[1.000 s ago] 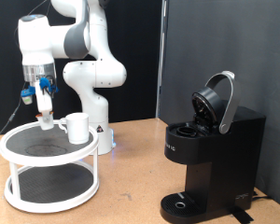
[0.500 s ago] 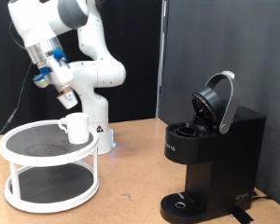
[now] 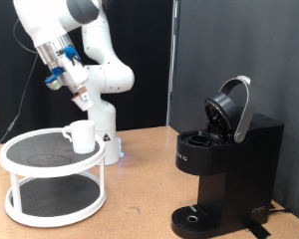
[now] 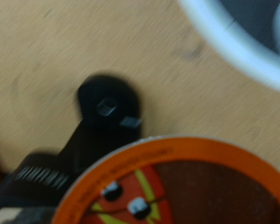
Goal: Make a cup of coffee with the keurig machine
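Observation:
My gripper hangs tilted in the air at the exterior view's upper left, above the cup. The wrist view shows a round pod with an orange rim and brown top close up at the fingers, so the gripper is shut on it. The cup, a white mug, stands on the top shelf of a white round stand. The keurig machine stands at the exterior view's right with its domed lid raised open. It shows blurred in the wrist view.
The white robot base stands behind the stand. The stand's white rim shows in the wrist view. Bare tan table lies between the stand and the machine. A black curtain hangs behind.
The gripper rose from the stand's top shelf beside the cup, tilted, and moved up and towards the exterior view's right. The cup and the machine have not moved.

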Robot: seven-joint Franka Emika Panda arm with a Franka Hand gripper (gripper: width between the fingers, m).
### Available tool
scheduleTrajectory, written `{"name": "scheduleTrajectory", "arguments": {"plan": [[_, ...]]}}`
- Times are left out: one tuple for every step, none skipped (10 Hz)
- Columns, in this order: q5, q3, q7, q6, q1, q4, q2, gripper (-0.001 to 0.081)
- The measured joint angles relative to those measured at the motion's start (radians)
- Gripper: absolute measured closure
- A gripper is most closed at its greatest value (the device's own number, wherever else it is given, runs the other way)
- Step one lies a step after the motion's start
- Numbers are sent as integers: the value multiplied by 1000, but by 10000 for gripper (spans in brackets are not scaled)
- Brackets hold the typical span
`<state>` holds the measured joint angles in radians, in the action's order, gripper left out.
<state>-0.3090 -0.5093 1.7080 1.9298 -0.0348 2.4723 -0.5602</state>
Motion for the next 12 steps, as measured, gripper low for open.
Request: {"name": "scheduleTrajectory", "arguments": {"plan": [[-68, -1, 3, -3, 26, -20, 5, 405], [-124, 1, 19, -3, 49, -38, 14, 405], [-163, 5, 43, -2, 67, -55, 25, 405], [-188, 20, 82, 5, 78, -73, 39, 405], [-194, 43, 126, 22, 84, -89, 54, 405], [-178, 77, 184, 67, 82, -99, 68, 405], [-151, 118, 246, 115, 74, -103, 86, 405], [-166, 109, 221, 101, 74, -103, 86, 405], [-179, 92, 181, 52, 77, -104, 86, 405], [-217, 75, 160, 11, 82, -107, 87, 405], [-261, 72, 160, -7, 93, -117, 92, 405], [-294, 78, 179, -14, 108, -136, 106, 405]]}}
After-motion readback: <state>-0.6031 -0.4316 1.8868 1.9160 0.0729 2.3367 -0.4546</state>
